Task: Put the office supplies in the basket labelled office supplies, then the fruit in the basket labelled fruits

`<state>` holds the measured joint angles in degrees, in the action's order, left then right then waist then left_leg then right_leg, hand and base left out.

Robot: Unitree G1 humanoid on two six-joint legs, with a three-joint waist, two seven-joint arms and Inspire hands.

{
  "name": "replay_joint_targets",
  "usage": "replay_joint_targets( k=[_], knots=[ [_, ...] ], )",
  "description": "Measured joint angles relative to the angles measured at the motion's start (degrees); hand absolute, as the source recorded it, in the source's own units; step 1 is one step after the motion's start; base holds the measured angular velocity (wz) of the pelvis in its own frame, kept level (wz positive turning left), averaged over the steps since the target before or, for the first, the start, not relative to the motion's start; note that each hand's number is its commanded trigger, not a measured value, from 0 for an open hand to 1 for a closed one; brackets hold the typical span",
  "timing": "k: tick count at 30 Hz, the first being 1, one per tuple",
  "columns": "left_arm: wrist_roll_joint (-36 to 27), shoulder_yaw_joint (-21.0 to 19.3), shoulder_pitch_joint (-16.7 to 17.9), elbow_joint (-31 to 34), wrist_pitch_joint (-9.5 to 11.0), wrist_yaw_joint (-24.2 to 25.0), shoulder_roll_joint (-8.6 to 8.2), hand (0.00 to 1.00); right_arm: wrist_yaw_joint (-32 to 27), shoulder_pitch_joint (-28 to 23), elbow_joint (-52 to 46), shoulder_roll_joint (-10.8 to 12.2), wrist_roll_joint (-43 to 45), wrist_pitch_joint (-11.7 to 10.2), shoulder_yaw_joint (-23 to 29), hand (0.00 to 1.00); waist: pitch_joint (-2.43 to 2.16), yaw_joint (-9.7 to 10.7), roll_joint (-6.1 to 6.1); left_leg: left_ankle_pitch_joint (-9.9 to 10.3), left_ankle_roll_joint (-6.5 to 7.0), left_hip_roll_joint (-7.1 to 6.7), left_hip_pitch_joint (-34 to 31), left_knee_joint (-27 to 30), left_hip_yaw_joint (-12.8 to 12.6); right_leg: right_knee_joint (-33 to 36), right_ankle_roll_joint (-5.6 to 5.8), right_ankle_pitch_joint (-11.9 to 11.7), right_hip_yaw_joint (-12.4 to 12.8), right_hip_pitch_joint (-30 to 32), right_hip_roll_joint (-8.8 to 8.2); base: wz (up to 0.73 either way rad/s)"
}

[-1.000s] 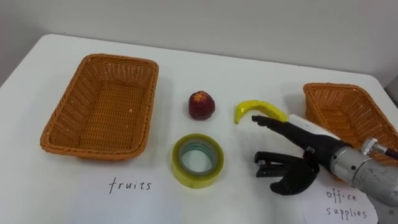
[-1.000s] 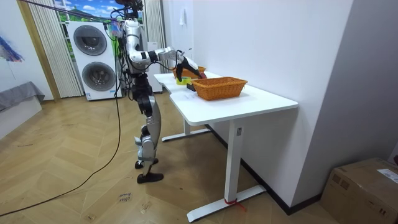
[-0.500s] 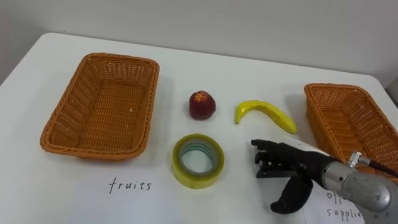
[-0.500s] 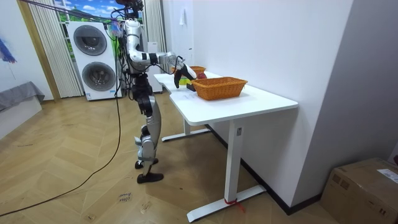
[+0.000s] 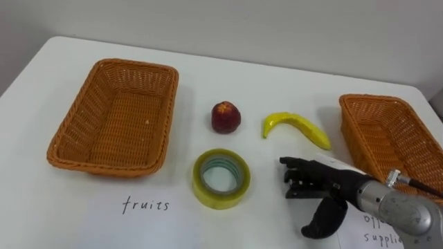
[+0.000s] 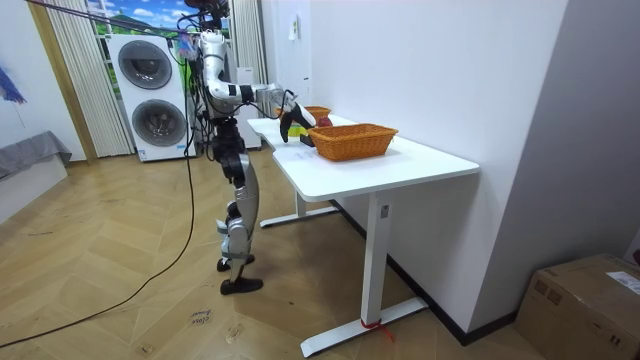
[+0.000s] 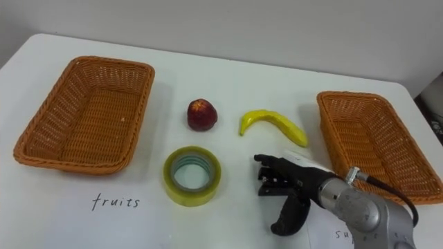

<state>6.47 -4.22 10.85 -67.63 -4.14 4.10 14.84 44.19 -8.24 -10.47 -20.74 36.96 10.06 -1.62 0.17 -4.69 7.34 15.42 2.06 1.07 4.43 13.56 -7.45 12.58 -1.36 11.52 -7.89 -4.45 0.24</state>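
The right robot hand hovers low over the tabletop toward its front right corner, fingers loosely stretched, thumb hanging down, grasping nothing. Its fingertips point at the tape roll, which lies flat near the middle of the front edge. The banana lies just behind the hand, and the red fruit lies behind the roll. The left basket by the left edge and the right basket by the right edge both hold nothing, so no item is sorted yet.

The roll looks wide and smooth, so a pinch on its outer wall may slip or shove it leftward. A careless reach could nudge the banana, or bump the round fruit and set it rolling. Either item carried to the wrong basket would spoil the sort.
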Motion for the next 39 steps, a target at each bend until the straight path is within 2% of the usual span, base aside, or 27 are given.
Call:
replay_joint_targets(
  k=[9, 17, 22, 26, 39],
  knots=[
    [0.4, 0.0, 0.0, 1.3, -1.0, 0.0, 0.01, 0.00, -0.5, 0.0, 0.9, 0.0, 1.6, 0.0, 0.0, 0.00, 0.04, -0.3, 0.07, 0.0, 0.00, -0.03, 0.2, 0.1, 0.1, 0.0, 0.00, 0.0, -0.3, -0.4, 0.07, 0.01],
    [0.5, 0.0, 0.3, 1.6, -1.1, -0.4, -0.12, 0.00, -1.3, 0.0, 0.9, 0.0, 3.7, -0.1, 0.0, 0.00, 0.03, -0.3, -0.16, 0.0, 0.00, -0.06, 0.2, 0.1, 0.1, 0.0, 0.00, 0.0, -0.3, -0.4, 0.06, 0.00],
    [0.4, -0.1, 1.0, 2.4, -1.7, -1.3, -0.34, 0.00, -2.7, 0.3, 0.9, 0.0, 7.5, 0.9, 0.3, 0.00, -0.03, -0.1, -1.34, 0.0, 0.08, -0.20, 0.6, -0.2, 0.1, -0.3, 0.02, 0.0, -0.2, -0.7, -0.04, 0.00],
    [0.4, -0.1, 1.4, 2.4, -1.8, -1.4, -0.37, 0.00, -3.4, 0.3, 0.9, 0.0, 8.8, 1.6, 0.6, 0.00, 0.02, -0.1, -1.77, -0.3, 0.07, -0.34, 1.3, -0.9, 0.2, -0.9, 0.05, 0.0, -0.2, -1.3, -0.07, 0.00],
    [0.4, -0.1, 1.9, 2.5, -1.8, -2.4, -0.67, 0.00, -4.0, 0.3, 1.1, 0.0, 8.8, 2.1, 0.6, 0.00, 0.06, 0.0, -1.71, -0.3, 0.08, -0.42, 1.3, -1.0, 0.4, -1.0, 0.08, -0.1, -0.4, -1.3, -0.12, 0.00]
  ],
)
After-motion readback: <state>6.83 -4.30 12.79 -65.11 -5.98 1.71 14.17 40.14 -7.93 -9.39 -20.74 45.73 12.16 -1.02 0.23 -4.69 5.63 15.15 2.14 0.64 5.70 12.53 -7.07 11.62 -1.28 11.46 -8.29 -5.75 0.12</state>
